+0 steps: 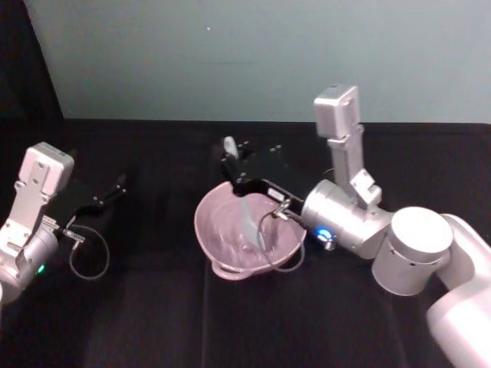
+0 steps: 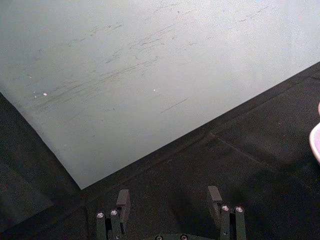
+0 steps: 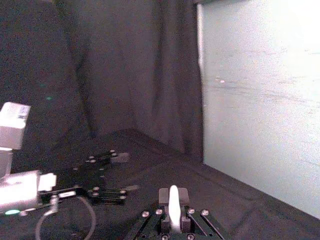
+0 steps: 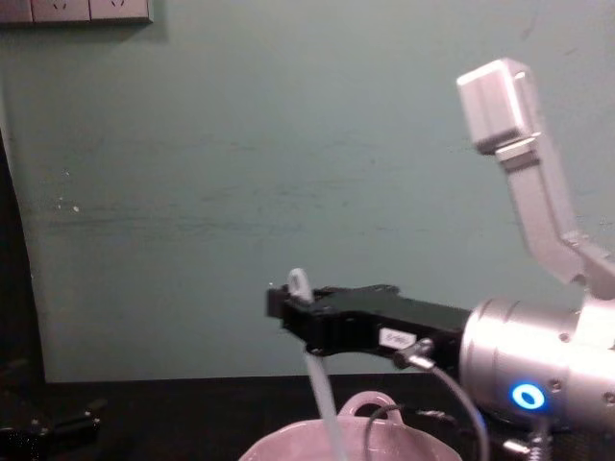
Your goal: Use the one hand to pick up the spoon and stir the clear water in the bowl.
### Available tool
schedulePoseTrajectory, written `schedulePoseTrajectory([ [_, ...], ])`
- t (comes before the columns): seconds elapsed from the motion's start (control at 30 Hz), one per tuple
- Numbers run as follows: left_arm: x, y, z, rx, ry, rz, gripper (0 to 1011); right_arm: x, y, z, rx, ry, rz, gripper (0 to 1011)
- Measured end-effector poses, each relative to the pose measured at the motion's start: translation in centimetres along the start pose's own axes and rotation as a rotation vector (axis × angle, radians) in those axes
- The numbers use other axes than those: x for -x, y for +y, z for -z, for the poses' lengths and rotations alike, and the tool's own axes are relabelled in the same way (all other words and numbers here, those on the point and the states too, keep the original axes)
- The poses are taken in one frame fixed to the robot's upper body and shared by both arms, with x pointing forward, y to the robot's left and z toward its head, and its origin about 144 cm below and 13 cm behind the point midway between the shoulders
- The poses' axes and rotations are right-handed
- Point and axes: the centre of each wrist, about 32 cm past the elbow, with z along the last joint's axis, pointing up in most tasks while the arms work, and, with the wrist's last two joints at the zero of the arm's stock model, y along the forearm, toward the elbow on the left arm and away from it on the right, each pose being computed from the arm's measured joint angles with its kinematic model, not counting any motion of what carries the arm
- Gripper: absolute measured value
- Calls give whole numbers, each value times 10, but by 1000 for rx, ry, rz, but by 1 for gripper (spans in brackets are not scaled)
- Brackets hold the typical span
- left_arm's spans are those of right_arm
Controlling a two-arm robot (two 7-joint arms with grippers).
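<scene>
Spoon [image 1: 251, 221]: slim white plastic; handle was clamped in the black boxy right gripper [image 1: 230, 165], flat paddle down inside the glossy pale pink ceramic bowl [image 1: 201, 221].
Left gripper [image 1: 116, 186]: fingers were apart, parked leftward.

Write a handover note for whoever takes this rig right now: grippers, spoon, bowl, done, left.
Right gripper: shut on the spoon, held over the bowl, with the blade down inside it.
Left gripper: open, holding nothing, parked off to the left, apart from the bowl.
Done: spoon picked up and lowered into the bowl.
Left: the stirring. How far it has got cannot be told from this moment, and the water is too faint to make out.
</scene>
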Motion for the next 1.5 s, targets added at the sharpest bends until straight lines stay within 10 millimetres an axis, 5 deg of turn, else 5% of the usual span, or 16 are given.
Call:
schedulePoseTrajectory([
  [0.4, 0, 0, 0, 0, 0, 0, 1011, 11, 33, -4, -20, 3, -74, 111],
  [0.77, 0, 0, 0, 0, 0, 0, 1011, -16, 48, -1, -36, 56, -21, 111],
  [1.17, 0, 0, 0, 0, 0, 0, 1011, -50, 18, 5, -23, 43, 149, 111],
  [1.5, 0, 0, 0, 0, 0, 0, 1011, -44, -11, -14, -101, -2, 199, 111],
])
